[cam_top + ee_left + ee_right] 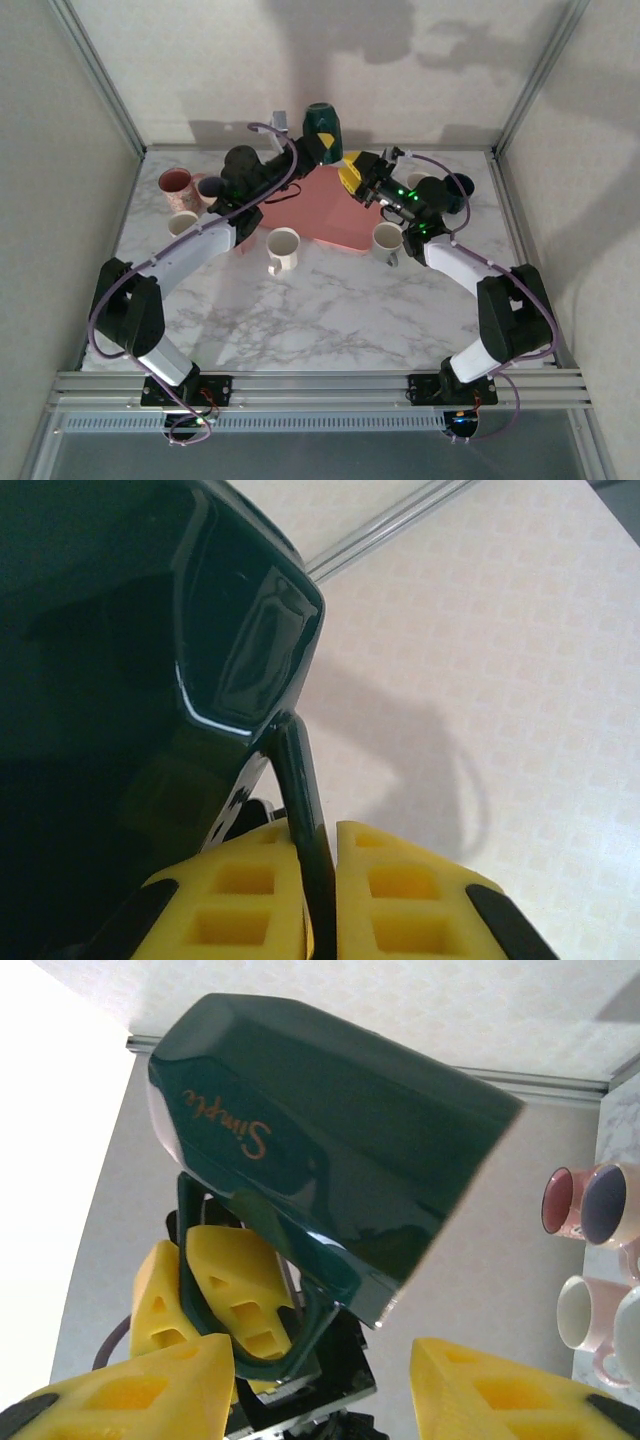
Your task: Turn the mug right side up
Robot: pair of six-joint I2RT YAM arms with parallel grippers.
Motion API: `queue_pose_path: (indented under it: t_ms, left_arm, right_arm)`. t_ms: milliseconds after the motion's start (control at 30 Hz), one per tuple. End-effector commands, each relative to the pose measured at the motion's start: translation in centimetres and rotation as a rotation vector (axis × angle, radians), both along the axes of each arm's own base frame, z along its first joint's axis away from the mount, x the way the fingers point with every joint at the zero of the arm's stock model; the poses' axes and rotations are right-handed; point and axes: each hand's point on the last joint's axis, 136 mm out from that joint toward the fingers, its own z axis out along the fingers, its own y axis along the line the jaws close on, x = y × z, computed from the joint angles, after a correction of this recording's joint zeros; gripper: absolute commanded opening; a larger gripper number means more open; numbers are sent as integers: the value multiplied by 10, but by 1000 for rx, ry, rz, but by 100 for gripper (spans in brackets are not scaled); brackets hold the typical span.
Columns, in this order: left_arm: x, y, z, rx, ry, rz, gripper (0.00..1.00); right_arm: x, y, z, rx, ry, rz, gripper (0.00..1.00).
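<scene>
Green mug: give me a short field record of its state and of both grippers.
mug: dark green, in the air above the table
grip: left gripper shut on its handle
right gripper: open, close to the mug
orientation: cannot tell for sure
below: pink mat, other mugs around it

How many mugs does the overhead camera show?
8: green mug held aloft; three back-left mugs; one centre mug; white mug right of the mat; two back-right mugs. Others may be hidden.
</scene>
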Motion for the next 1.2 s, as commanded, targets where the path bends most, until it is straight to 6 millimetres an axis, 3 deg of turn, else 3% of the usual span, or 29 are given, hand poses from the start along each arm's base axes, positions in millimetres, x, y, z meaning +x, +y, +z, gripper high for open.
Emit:
queue_pose_path:
  t_ms: [0, 267, 533, 833, 1033, 1167]
  left_arm:
    - [-21, -2, 60, -118, -174, -38, 0]
    - [-25, -6, 64, -185, -137, -47, 0]
    - [-25, -1, 66, -216, -125, -22, 0]
    - [-31, -1, 48, -297, -31, -54, 0]
    - [-37, -8, 39, -362, 5, -74, 0]
    - [-38, -9, 37, -370, 16, -73, 0]
  right_arm:
    - [-2, -4, 16, 25, -55, -35, 51]
    - [15, -10, 15, 154, -30, -82, 53]
    - [13, -14, 20, 214, -58, -96, 51]
    - [17, -19, 34, 268, -88, -128, 47]
    - [17, -18, 57, 301, -137, -135, 38]
    - [15, -20, 61, 303, -154, -148, 28]
